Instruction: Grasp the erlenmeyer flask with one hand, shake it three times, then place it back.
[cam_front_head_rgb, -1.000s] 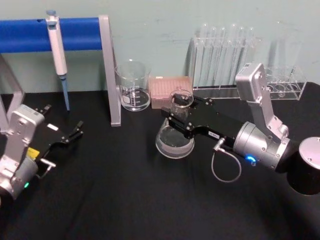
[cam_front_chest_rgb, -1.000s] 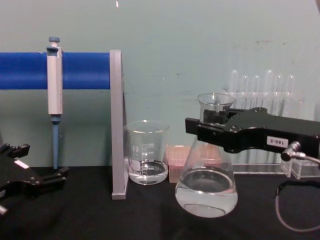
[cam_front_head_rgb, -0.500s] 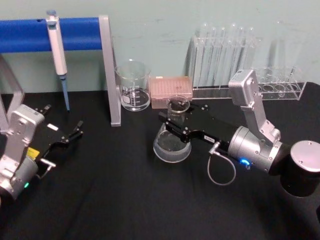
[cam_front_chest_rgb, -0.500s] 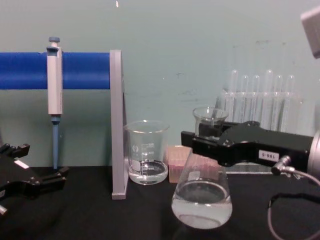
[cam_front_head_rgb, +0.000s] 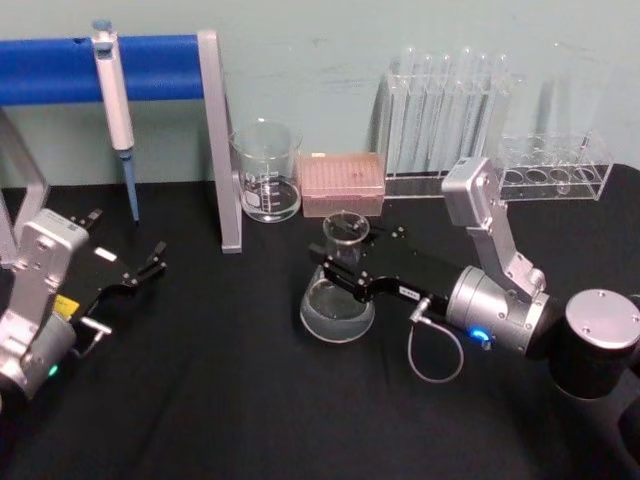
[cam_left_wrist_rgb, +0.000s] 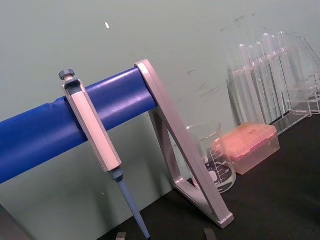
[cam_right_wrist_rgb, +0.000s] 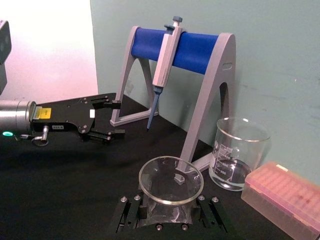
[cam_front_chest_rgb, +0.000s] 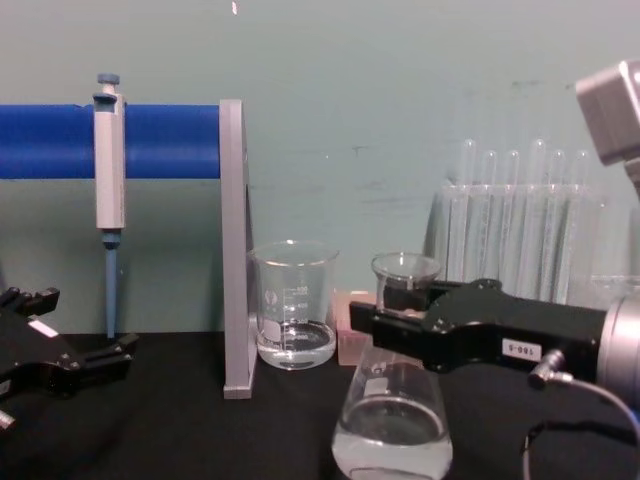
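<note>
Erlenmeyer flask (cam_front_head_rgb: 335, 318): right gripper (cam_front_head_rgb: 338, 268) is clamping its neck (base cut off in chest view); now lower. At 9 o'clock, left gripper (cam_front_head_rgb: 148, 265) is idling, fingers apart.

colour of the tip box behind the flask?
The box is pink; the head view shows it best.

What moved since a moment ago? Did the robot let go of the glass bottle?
No. The right gripper stays shut on the neck of the erlenmeyer flask and has lowered it; in the chest view it now sits lower. The left gripper, beaker, pipette and test tubes stayed put.
</note>
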